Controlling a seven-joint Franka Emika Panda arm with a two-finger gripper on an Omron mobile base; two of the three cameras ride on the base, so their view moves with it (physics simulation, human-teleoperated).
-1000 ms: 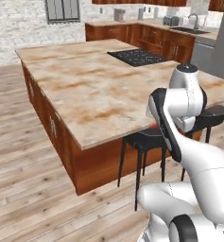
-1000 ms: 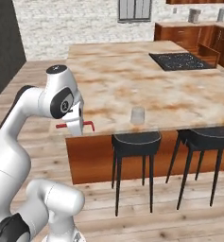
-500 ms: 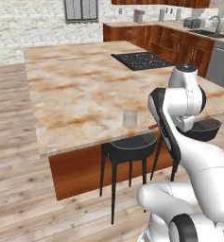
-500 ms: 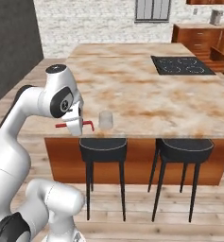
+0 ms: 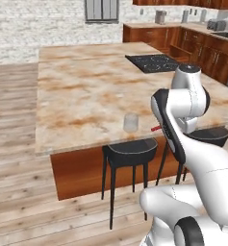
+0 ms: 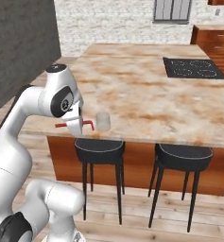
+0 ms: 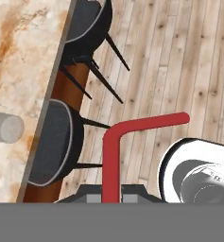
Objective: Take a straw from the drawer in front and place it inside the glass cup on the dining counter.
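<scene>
While the end effector (image 6: 77, 124) pinches the red straw (image 7: 118, 142), it hangs off the dining counter (image 6: 146, 99) edge, glass cup (image 6: 103, 121) near

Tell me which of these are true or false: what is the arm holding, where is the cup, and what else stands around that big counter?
1. The gripper is shut on a red straw. True.
2. The straw is already in the glass cup. False: the cup stands on the dining counter with nothing in it, and the straw is off to the side of it in the gripper.
3. The straw is straight. False: the hand view shows a bend in it.
4. Two black stools stand at the near edge of the counter. True.
5. The cup lies on its side. False: it stands upright.
</scene>
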